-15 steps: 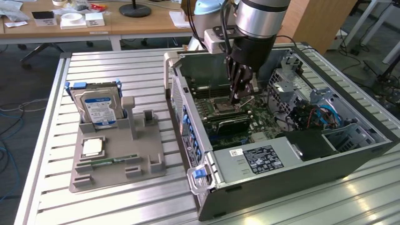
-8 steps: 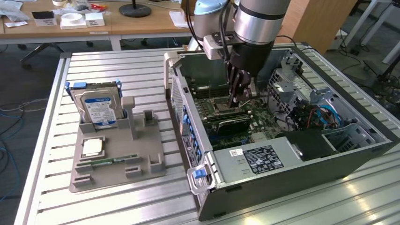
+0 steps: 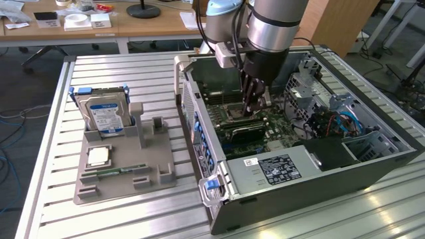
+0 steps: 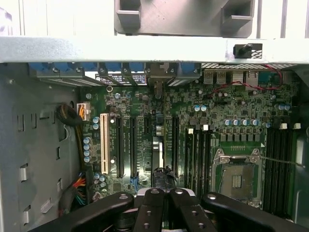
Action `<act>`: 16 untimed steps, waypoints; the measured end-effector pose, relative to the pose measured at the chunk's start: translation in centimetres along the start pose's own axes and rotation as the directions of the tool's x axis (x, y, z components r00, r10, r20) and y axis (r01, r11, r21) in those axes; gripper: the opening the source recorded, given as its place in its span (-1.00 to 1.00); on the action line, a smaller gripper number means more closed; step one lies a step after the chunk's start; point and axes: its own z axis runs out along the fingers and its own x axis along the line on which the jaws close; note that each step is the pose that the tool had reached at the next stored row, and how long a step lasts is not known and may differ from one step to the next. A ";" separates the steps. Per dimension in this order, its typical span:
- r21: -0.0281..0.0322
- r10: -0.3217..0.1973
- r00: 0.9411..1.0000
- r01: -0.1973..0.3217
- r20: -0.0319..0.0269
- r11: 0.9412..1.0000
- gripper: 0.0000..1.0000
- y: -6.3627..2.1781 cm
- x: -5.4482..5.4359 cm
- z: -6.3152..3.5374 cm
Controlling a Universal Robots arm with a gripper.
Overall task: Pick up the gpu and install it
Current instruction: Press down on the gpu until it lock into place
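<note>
From my remote seat, the workbench is ribbed aluminium, catching glare at lower right. Upper left there's a wooden desk with a round black lamp base and white boxes. Grey floor at left, blue cables trailing.

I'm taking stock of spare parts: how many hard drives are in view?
1: the hard drive stands upright at the back of the grey holder beside the case; the case's bays may hide more.
</note>
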 end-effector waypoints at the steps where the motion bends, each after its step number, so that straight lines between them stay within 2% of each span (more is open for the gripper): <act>1: 0.000 0.000 1.000 0.000 0.000 1.000 -0.79 0.00 0.0 0.02; 7: 0.000 0.000 1.000 0.000 0.000 1.000 -0.79 0.00 -0.4 0.23; 16: 0.000 0.000 1.000 0.000 0.000 1.000 -0.79 -0.05 -0.7 1.60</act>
